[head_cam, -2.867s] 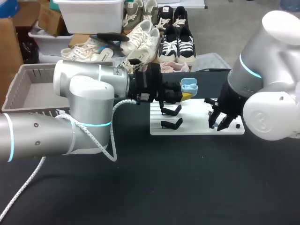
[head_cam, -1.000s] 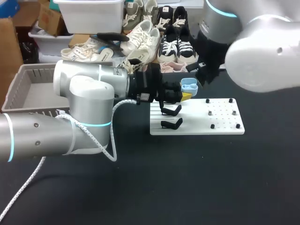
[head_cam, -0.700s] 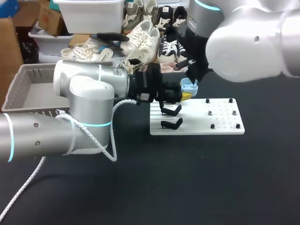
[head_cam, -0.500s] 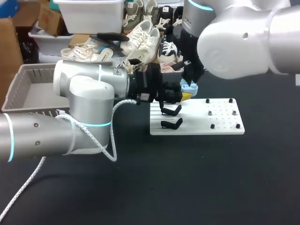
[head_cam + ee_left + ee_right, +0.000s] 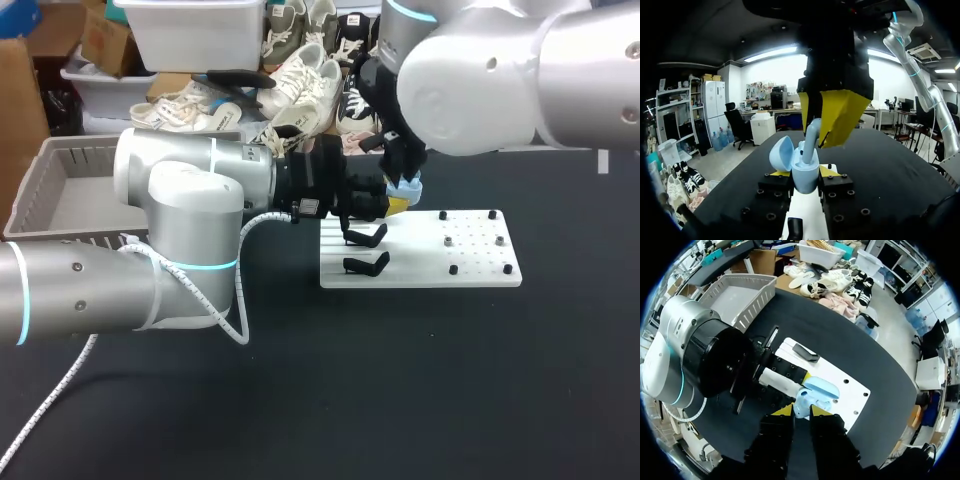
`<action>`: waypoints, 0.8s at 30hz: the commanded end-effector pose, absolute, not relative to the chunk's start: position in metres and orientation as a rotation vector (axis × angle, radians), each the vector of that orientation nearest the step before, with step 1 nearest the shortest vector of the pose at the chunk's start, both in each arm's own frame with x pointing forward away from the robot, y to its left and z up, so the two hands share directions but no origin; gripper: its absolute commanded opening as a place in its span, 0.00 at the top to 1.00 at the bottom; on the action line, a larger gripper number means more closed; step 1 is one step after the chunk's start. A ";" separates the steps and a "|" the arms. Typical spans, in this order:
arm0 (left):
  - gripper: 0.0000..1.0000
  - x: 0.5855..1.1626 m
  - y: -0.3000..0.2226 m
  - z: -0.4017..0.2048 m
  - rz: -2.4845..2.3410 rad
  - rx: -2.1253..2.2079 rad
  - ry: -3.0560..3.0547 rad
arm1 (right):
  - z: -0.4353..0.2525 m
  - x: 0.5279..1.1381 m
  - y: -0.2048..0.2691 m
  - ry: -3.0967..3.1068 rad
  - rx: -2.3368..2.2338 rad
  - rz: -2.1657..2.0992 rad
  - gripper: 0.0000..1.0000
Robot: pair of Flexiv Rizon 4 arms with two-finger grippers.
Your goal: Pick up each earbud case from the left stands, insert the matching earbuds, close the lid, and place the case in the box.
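The right gripper [image 5: 801, 412] hangs straight above the case with its yellow fingers drawn close together. In the left wrist view they pinch the pale stem of an earbud [image 5: 811, 140], whose lower end has reached the open case. The far finger's contact is partly hidden there, so the hold looks sound but cannot be fully checked.

The left gripper [image 5: 802, 173] is clamped on the light blue earbud case [image 5: 805, 176] from both sides. It holds the case upright in the air beyond the far edge of the white board [image 5: 420, 268], with the lid [image 5: 781, 152] swung back to one side.

The step in hand appears to be seating this earbud in its well, and it will likely go best as a slow, straight descent along the well's axis. The stem leans slightly in the left wrist view, so a small correction toward vertical before pressing would help avoid wedging it against the rim.

The left arm should stay rigid so the case does not twist between its fingers under the push. The right fingers should part only once the earbud has dropped in and sits flush. They should then lift clear without brushing the lid, which stands just beside them.

Two black stands [image 5: 366, 250] sit on the near part of the board, well below the work. The box [image 5: 60, 150] waits at the table's far left for the closed case.
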State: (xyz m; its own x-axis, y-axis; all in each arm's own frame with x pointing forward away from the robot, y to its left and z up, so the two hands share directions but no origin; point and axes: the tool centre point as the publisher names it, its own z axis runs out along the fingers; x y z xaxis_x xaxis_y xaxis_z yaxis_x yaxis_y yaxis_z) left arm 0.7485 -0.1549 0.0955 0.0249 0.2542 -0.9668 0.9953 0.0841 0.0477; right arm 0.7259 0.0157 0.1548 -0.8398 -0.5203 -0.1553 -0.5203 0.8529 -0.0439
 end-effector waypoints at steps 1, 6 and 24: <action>1.00 0.747 -0.154 0.095 -0.980 1.338 1.406 | 0.153 0.730 0.018 2.878 -0.812 -0.001 1.00; 1.00 0.747 -0.154 0.095 -0.980 1.338 1.406 | 0.152 0.731 0.019 2.884 -0.809 0.000 1.00; 1.00 0.747 -0.154 0.095 -0.980 1.338 1.406 | 0.151 0.735 0.018 2.892 -0.791 -0.007 1.00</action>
State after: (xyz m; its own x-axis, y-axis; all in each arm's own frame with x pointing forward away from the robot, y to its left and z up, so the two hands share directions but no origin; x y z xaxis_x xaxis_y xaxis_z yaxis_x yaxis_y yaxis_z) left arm 0.7485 -0.1545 0.0946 0.0247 0.2546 -0.9667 0.9953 0.0844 0.0476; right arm 0.7335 0.0175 0.1518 -0.8497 -0.5086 -0.1392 -0.5080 0.8603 -0.0423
